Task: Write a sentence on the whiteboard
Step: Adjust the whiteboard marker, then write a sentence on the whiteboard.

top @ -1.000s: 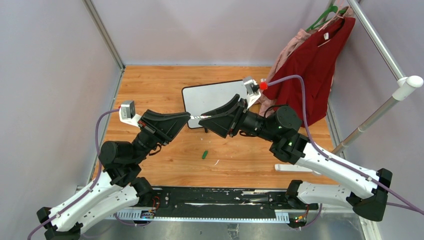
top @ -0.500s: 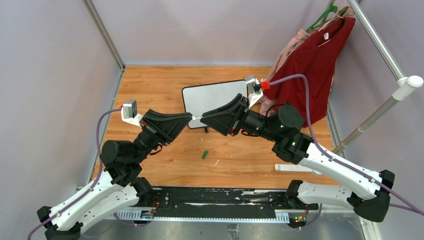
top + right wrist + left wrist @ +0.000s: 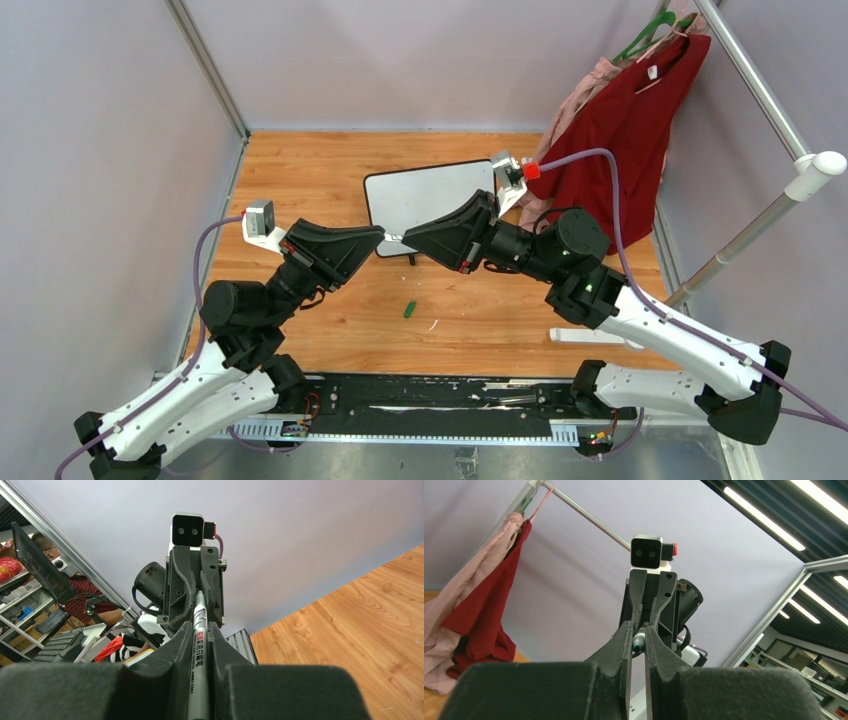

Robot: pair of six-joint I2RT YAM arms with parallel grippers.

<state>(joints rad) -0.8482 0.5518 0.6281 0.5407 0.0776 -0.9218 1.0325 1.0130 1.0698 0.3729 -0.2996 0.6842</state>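
- Evidently the two claws are meeting tip to tip above the middle of the tabletop. The right claw (image 3: 407, 236) is gripping a pen (image 3: 198, 650) lengthwise between fingers that are almost closed. The left claw (image 3: 378, 237) is pinching the pen's far end, its fingers drawn in to a thin gap.
- To my eye they are passing or re-gripping the pen, so the writing itself is not yet beginning.
- The whiteboard (image 3: 425, 190) is sitting just beyond the claws, toward the far edge and a little right of centre. No sentence is showing on the part I am seeing.
- A small green piece (image 3: 409, 309), which I am guessing is the pen's cap, is lying loose on the wood nearer the near edge.
- For a clean pass, one claw should be holding firm until the other is gripping squarely. Any pull should be running straight along the pen, with no twisting.
- Whichever claw is taking the pen should be grasping the barrel, leaving the tip free to point down at the board.
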